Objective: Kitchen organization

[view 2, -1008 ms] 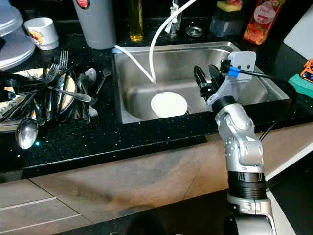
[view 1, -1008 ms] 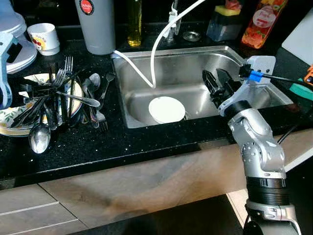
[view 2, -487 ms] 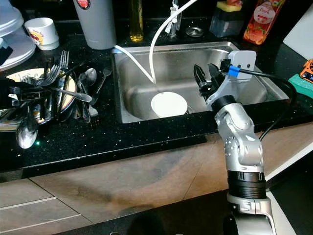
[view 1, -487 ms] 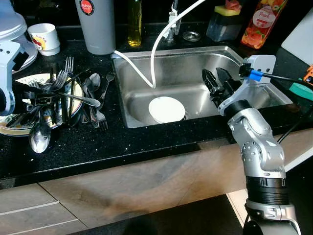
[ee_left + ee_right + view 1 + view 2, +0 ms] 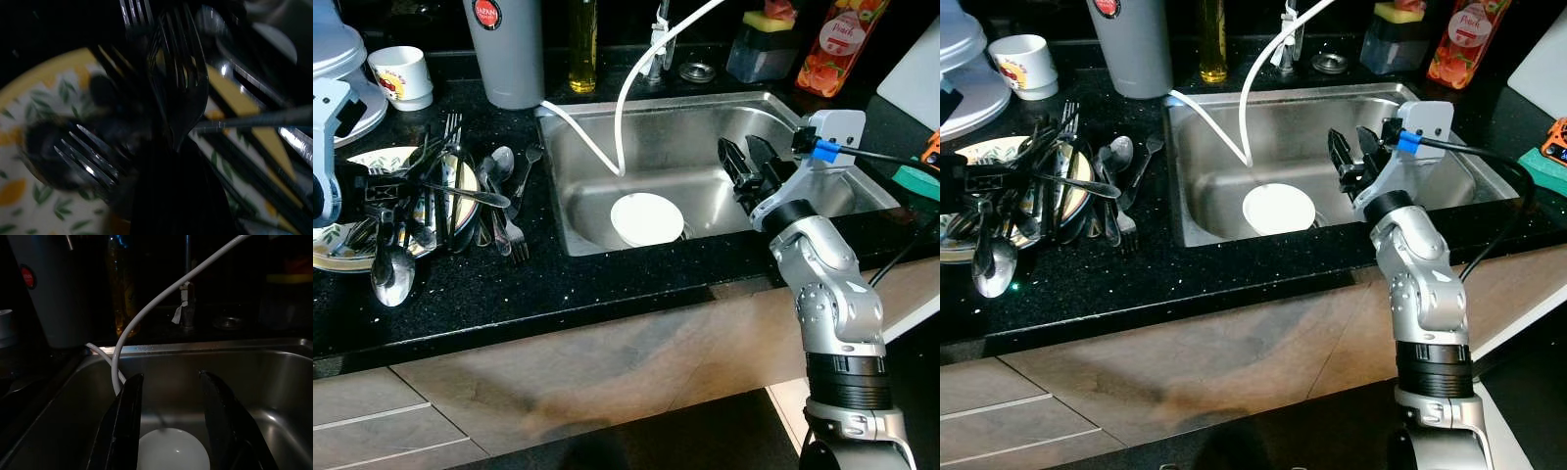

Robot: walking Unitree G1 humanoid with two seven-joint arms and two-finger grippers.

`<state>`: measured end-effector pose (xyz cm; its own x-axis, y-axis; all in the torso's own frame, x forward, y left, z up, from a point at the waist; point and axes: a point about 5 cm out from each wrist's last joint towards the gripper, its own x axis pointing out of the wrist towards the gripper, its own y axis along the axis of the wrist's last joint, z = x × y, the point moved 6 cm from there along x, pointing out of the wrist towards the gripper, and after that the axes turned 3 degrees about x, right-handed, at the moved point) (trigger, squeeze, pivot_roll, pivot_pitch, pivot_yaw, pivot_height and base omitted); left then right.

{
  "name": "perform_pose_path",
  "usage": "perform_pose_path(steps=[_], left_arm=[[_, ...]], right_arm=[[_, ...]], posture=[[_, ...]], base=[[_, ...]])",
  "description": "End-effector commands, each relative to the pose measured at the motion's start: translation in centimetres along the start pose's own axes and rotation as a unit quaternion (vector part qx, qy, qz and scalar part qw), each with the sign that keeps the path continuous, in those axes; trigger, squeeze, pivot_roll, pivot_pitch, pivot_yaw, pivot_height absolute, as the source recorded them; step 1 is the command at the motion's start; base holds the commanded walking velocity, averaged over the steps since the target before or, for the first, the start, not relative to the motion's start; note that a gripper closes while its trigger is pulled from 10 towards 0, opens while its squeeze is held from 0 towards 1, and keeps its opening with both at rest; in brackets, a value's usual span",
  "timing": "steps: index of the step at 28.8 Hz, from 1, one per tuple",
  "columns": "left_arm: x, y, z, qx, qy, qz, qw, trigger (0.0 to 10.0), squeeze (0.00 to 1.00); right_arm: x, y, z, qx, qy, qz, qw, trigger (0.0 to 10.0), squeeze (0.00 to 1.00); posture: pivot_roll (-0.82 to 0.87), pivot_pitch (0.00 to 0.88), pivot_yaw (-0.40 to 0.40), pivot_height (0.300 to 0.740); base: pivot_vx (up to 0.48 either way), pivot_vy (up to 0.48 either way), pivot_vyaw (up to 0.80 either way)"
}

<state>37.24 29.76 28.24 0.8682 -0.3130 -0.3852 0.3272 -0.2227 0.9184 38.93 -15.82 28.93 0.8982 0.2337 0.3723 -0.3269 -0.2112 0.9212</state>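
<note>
Black speckled bench (image 5: 607, 294) carries a steel sink (image 5: 773, 108) at centre; a pile of cutlery (image 5: 440, 196) lies at 9 o'clock of the sink, partly on a leaf-patterned plate (image 5: 337, 250); left gripper (image 5: 382, 191) sits in the pile over the plate, fingers buried among forks and spoons; whether it is closed on any piece cannot be told; right gripper (image 5: 168, 426) hovers over the sink basin at 3 o'clock of a white dish (image 5: 647, 219) lying on the basin floor, fingers spread apart, holding nothing; a white hose (image 5: 625, 98) curves down into the basin; grey tumbler (image 5: 506, 49) and mug (image 5: 399, 74) stand at 12 o'clock of the cutlery.
</note>
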Motion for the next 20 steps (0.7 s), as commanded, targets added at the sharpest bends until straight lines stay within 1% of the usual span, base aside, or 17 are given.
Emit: perform_pose_path(steps=[1, 2, 3, 5, 8, 9, 10, 13, 14, 15, 16, 17, 18, 19, 20], left_arm=[[-1.3, 2.3, -0.7, 0.014, 0.02, 0.035, 0.999, 10.0, 0.0], [-2.0, 3.8, -0.6, 0.021, 0.024, 0.058, 0.998, 10.0, 0.0], [-2.0, 3.8, -0.6, 0.021, 0.024, 0.058, 0.998, 10.0, 0.0], [-3.4, 6.8, 0.1, 0.048, 0.026, 0.095, 0.994, 10.0, 0.0], [-3.9, 7.7, 0.2, 0.053, 0.027, 0.109, 0.992, 10.0, 0.0], [-3.8, 7.5, 0.5, 0.054, 0.024, 0.107, 0.993, 10.0, 0.0], [-3.5, 6.9, 0.5, 0.06, 0.025, 0.097, 0.993, 10.0, 0.0], [-3.2, 6.4, 0.5, 0.064, 0.026, 0.09, 0.993, 10.0, 0.0], [-3.0, 6.0, 0.1, 0.045, 0.028, 0.09, 0.994, 10.0, 0.0], [-3.0, 6.0, 0.1, 0.045, 0.028, 0.09, 0.994, 10.0, 0.0], [-2.8, 5.6, -0.1, 0.053, 0.031, 0.093, 0.994, 10.0, 0.0], [-2.1, 4.3, -0.9, 0.09, 0.062, 0.061, 0.992, 10.0, 0.0], [-2.1, 4.3, -0.9, 0.09, 0.062, 0.061, 0.992, 10.0, 0.0], [-1.5, 3.0, -1.1, 0.13, 0.076, 0.03, 0.988, 10.0, 0.0], [-1.5, 3.4, -1.7, 0.11, 0.09, 0.046, 0.989, 10.0, 0.0]], right_arm=[[0.0, 0.1, 0.1, 0.003, 0.001, 0.002, 1.0, 10.0, 0.0], [0.0, 0.1, 0.1, 0.003, 0.001, 0.002, 1.0, 10.0, 0.0], [0.0, 0.1, 0.1, 0.003, 0.001, 0.002, 1.0, 10.0, 0.0], [0.0, 0.2, 0.1, 0.003, 0.002, 0.003, 1.0, 10.0, 0.0], [0.0, 0.2, 0.0, 0.004, 0.002, 0.003, 1.0, 10.0, 0.0], [0.1, 0.2, 0.0, 0.005, 0.003, 0.003, 1.0, 10.0, 0.0], [0.1, 0.1, -0.1, 0.006, 0.003, 0.003, 1.0, 10.0, 0.0], [0.1, 0.1, -0.1, 0.007, 0.004, 0.003, 1.0, 10.0, 0.0], [0.1, 0.0, -0.1, 0.007, 0.004, 0.003, 1.0, 10.0, 0.0], [0.1, 0.0, -0.1, 0.007, 0.004, 0.003, 1.0, 10.0, 0.0], [0.1, 0.0, -0.2, 0.007, 0.004, 0.004, 1.0, 10.0, 0.0], [0.1, 0.1, -0.1, 0.006, 0.004, 0.004, 1.0, 10.0, 0.0], [0.1, 0.1, -0.1, 0.006, 0.004, 0.004, 1.0, 10.0, 0.0], [0.1, 0.1, -0.1, 0.006, 0.004, 0.004, 1.0, 10.0, 0.0], [0.1, 0.1, 0.0, 0.004, 0.004, 0.004, 1.0, 10.0, 0.0]], posture=[[0.12, 0.125, -0.03, 0.74], [0.12, 0.125, -0.03, 0.74], [0.12, 0.125, -0.03, 0.74], [0.12, 0.123, -0.032, 0.74], [0.12, 0.122, -0.028, 0.74], [0.12, 0.122, -0.028, 0.74], [0.13, 0.113, -0.028, 0.74], [0.13, 0.113, -0.028, 0.74], [0.12, 0.11, -0.027, 0.74], [0.12, 0.11, -0.027, 0.74], [0.11, 0.106, -0.028, 0.74], [0.12, 0.09, -0.032, 0.74], [0.12, 0.09, -0.032, 0.74], [0.12, 0.09, -0.032, 0.74], [0.11, 0.094, -0.031, 0.74]], base=[[0.0, 0.0, 0.0], [0.0, 0.0, 0.0], [0.0, 0.0, 0.0], [0.0, 0.0, 0.0], [0.0, 0.0, 0.0], [0.0, 0.0, 0.0], [0.0, 0.0, 0.0], [0.0, 0.0, 0.0], [0.0, 0.0, 0.0], [0.0, 0.0, 0.0], [0.0, 0.0, 0.0], [0.0, 0.0, 0.0], [0.0, 0.0, 0.0], [0.0, 0.0, 0.0], [0.0, 0.0, 0.0]])
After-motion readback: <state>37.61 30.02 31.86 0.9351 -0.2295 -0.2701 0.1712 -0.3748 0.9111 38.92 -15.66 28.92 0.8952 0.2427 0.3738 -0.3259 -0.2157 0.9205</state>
